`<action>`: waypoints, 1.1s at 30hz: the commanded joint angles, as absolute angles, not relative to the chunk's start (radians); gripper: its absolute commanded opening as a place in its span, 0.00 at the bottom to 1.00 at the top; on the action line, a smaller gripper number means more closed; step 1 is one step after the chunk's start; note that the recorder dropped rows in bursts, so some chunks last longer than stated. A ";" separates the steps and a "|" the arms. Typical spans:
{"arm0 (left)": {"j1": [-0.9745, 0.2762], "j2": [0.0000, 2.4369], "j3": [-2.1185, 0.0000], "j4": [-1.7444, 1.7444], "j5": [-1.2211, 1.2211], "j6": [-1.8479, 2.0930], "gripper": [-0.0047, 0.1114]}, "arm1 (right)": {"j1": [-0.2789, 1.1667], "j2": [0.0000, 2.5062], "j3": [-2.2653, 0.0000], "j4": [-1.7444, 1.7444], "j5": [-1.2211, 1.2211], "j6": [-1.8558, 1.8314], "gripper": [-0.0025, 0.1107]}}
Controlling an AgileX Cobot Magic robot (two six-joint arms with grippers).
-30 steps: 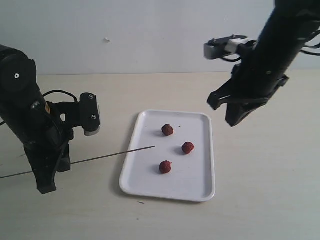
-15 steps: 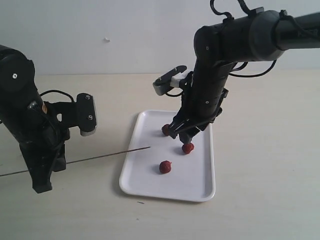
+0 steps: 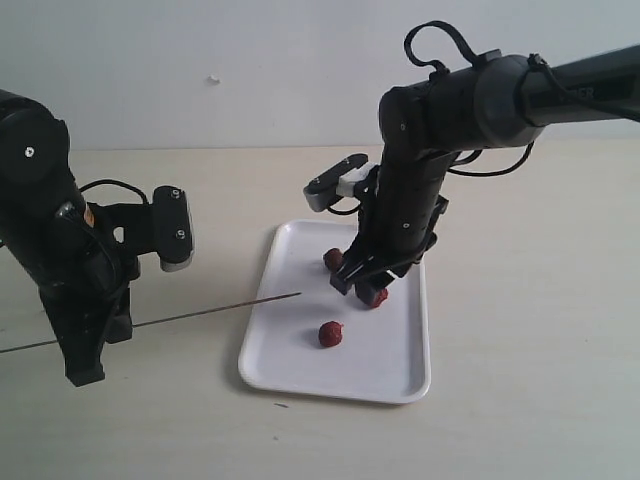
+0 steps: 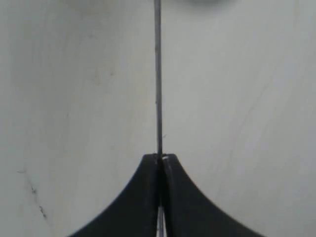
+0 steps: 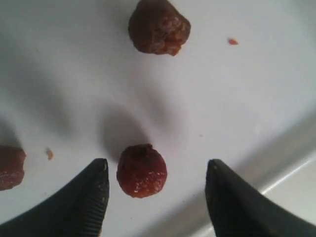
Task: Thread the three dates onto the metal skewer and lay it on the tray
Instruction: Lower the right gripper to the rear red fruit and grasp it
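The white tray (image 3: 400,368) lies at the middle of the table with the three dates loose on it: one at the back (image 3: 334,259), one to the right (image 3: 376,296) and one at the front (image 3: 330,334). My right gripper (image 3: 360,290) is low over the tray and open. In the right wrist view the right gripper (image 5: 157,168) straddles one date (image 5: 141,170), which lies closer to one finger and touches neither. My left gripper (image 3: 95,340) is shut on the metal skewer (image 3: 200,317), whose tip reaches over the tray's left rim. The left wrist view shows the left gripper (image 4: 160,158) clamped on the skewer (image 4: 158,74).
A second date (image 5: 159,25) and part of a third (image 5: 10,167) lie on the tray floor (image 5: 237,89) beyond the fingers, away from its rim (image 5: 276,153). A pale wall backs the wooden table (image 3: 530,330). A small dark speck (image 3: 282,405) lies in front of the tray.
My right arm has swung in from the upper right and dropped onto the tray, its open fingers now around the right-hand date. The left arm with the skewer shifted slightly left.
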State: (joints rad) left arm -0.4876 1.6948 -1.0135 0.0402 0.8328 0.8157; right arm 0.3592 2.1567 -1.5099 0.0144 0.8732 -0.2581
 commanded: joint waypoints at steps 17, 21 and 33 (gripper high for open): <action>-0.485 1.691 -1.010 0.030 0.817 0.806 0.04 | 0.360 2.180 -1.517 0.073 0.843 -0.257 0.54; -0.485 1.691 -1.010 0.030 0.817 0.806 0.04 | 0.360 2.180 -1.517 0.071 0.863 -0.257 0.54; -0.485 1.691 -1.010 0.030 0.817 0.806 0.04 | 0.360 2.180 -1.517 0.071 0.865 -0.233 0.54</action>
